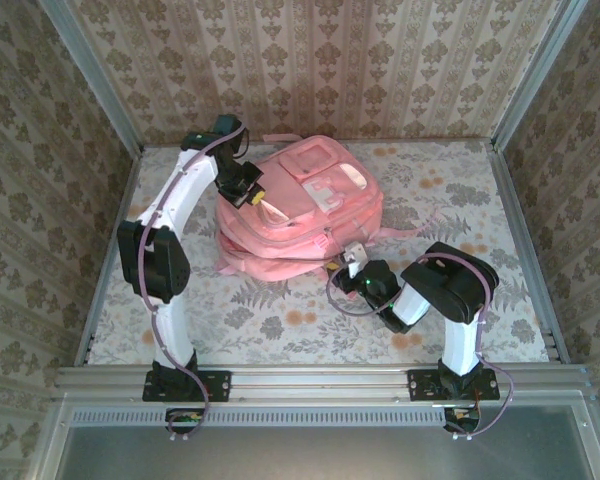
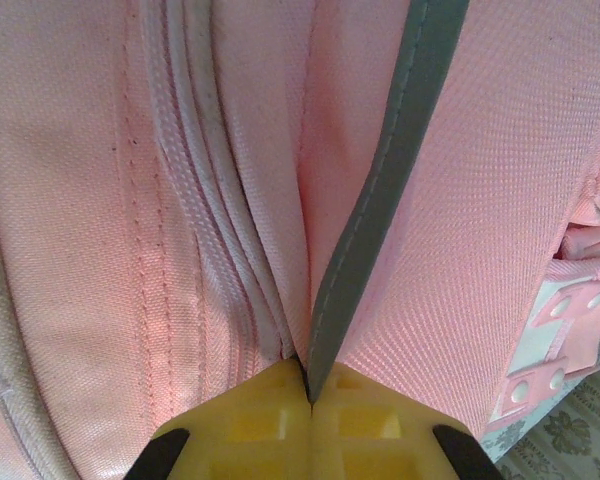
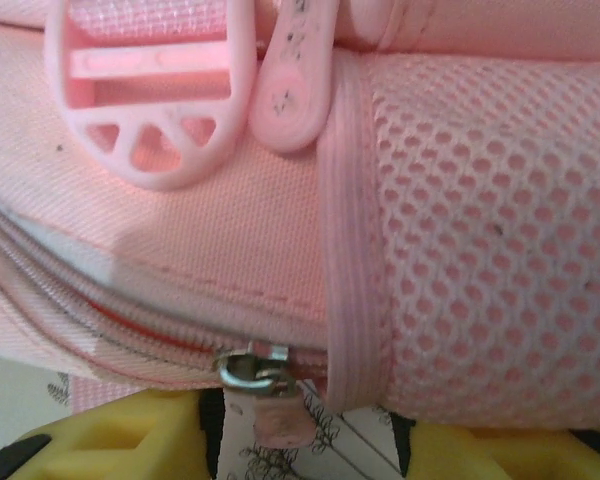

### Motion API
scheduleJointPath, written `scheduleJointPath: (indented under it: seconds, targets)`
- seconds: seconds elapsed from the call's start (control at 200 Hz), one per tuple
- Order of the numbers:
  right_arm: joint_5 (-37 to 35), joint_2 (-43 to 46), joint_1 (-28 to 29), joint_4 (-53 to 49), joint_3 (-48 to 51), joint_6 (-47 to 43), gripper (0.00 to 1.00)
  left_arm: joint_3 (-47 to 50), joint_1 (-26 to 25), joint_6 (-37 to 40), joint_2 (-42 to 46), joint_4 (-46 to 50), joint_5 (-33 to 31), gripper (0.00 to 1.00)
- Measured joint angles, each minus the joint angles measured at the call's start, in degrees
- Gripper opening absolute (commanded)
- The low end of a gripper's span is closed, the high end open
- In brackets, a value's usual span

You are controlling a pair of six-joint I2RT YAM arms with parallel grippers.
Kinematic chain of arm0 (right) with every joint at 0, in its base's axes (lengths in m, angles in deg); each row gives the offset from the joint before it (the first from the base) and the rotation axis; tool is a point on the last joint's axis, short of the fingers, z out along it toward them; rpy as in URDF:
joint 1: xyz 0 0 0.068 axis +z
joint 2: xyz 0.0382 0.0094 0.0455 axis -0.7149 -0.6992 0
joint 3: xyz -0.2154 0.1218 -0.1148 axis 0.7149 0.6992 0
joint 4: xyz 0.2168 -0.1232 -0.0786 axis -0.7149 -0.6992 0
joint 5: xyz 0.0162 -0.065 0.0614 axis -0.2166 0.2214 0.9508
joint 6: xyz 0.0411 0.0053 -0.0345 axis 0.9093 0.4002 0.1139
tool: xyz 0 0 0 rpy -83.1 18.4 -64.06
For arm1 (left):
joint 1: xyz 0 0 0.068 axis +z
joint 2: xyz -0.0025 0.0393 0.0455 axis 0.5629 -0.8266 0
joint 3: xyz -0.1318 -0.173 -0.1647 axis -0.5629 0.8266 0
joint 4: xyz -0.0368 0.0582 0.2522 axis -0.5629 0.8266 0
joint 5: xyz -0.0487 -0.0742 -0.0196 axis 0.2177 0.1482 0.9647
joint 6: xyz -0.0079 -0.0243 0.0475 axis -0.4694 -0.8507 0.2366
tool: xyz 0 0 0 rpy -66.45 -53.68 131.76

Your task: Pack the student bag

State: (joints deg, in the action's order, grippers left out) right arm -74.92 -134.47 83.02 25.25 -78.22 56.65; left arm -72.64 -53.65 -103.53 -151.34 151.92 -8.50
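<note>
Student bag (image 1: 300, 210) lies flat mid-bench (image 1: 460, 320). My left claw (image 2: 310, 395) is pressed together, pinching its grey trim (image 2: 380, 200). My right claw (image 3: 305, 440) is spread, zipper pull (image 3: 265, 385) loose between the jaws. The zip still gapes beside the slider; I judge closing it still to be done.

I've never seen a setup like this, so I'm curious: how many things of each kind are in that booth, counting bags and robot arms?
Pink backpack: 1
Robot arms: 2 (left arm, right arm)
Total: 3
</note>
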Motion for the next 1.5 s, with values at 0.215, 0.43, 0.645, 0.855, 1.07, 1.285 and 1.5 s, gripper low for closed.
scheduleJointPath:
  seconds: [0.215, 0.43, 0.645, 0.855, 1.07, 1.285, 1.5]
  targets:
    - [-1.14, -0.66, 0.0, 0.02, -0.81, 1.88, 0.22, 0.37, 0.07, -0.33, 0.0, -0.92, 0.48, 0.0]
    - [-0.59, -0.79, 0.0, 0.09, -0.55, 3.26, 0.06, 0.55, 0.11, -0.35, 0.0, -1.88, 1.2, 0.0]
    - [-0.37, 0.44, 0.7, -0.48, 0.76, 4.2, 0.03, 1.09, 0.09, -0.76, 0.0, -2.14, 1.6, 0.0]
    - [-2.19, 6.05, 4.15, -11.04, -1.16, 3.5, 0.01, 3.87, -0.17, -2.62, 0.13, -4.74, 1.53, 0.0]
    - [-5.88, 6.73, 9.6, -23.1, -7.17, 1.77, 0.0, 8.5, -0.9, -4.72, 2.12, -9.9, 1.29, 0.14]
    - [-7.08, 8.41, 10.4, -28.52, -7.65, 1.09, 0.0, 15.21, 0.33, -1.64, 6.14, -15.69, 1.79, 0.53]
    - [-4.98, 13.44, 6.86, -29.44, -4.15, 1.29, 0.0, 30.56, 7.52, 4.48, 16.7, -19.85, 2.49, 0.62]
